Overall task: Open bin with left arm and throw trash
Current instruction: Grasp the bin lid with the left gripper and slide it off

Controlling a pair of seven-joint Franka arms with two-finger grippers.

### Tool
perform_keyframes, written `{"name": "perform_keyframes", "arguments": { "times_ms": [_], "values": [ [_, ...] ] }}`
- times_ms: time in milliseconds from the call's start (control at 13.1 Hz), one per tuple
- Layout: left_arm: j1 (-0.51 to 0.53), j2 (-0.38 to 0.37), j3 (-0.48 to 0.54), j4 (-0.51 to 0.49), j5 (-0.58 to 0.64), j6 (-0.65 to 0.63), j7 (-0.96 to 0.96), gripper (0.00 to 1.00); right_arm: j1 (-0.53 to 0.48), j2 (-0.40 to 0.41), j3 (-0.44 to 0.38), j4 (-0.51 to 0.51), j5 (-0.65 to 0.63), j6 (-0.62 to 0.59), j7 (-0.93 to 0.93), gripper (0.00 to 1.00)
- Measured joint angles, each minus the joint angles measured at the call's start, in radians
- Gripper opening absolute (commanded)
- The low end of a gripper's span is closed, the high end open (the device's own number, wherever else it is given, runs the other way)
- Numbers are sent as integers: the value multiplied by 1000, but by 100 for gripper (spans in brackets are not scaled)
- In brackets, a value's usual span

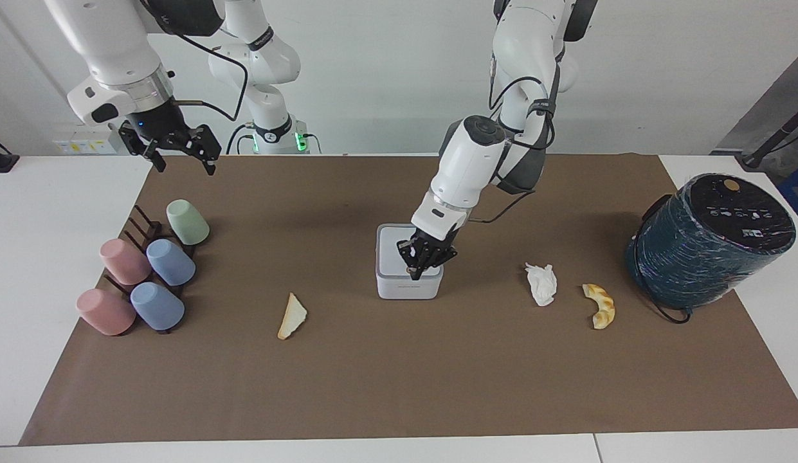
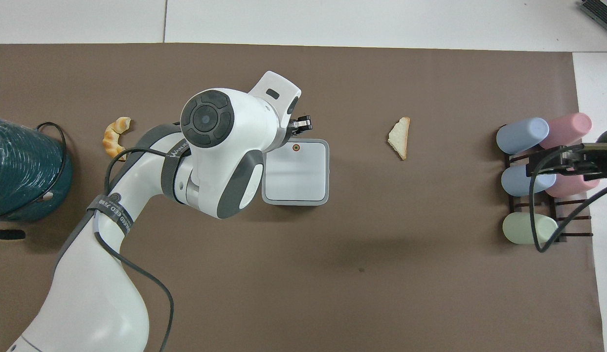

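The white square bin (image 1: 392, 283) sits mid-mat with its lid flat and closed; it also shows in the overhead view (image 2: 303, 181). My left gripper (image 1: 415, 273) is shut and empty, its tip in the air above the lid's edge farthest from the robots, by the orange dot (image 2: 296, 146). In the overhead view the left gripper (image 2: 303, 124) pokes out from under the arm. The toast slice (image 1: 292, 316) lies toward the right arm's end. The tissue (image 1: 541, 283) and the croissant (image 1: 599, 305) lie toward the left arm's end. My right gripper (image 1: 180, 153) waits open, high over the mat's corner near the cup rack.
A dark-teal cylinder (image 1: 710, 238) with a cable stands at the left arm's end. A rack of pastel cups (image 1: 145, 270) stands at the right arm's end. The tissue is hidden under the left arm in the overhead view.
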Motion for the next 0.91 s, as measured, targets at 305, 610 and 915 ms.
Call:
{"name": "perform_keyframes", "arguments": {
  "times_ms": [305, 610, 915],
  "values": [
    [-1, 22, -2, -1, 0, 8, 0, 0, 0, 0, 0, 0, 0, 0, 0, 100],
    [-7, 25, -3, -1, 0, 8, 0, 0, 0, 0, 0, 0, 0, 3, 0, 100],
    [-19, 24, -3, 0, 0, -7, -3, 0, 0, 0, 0, 0, 0, 4, 0, 100]
  ]
}}
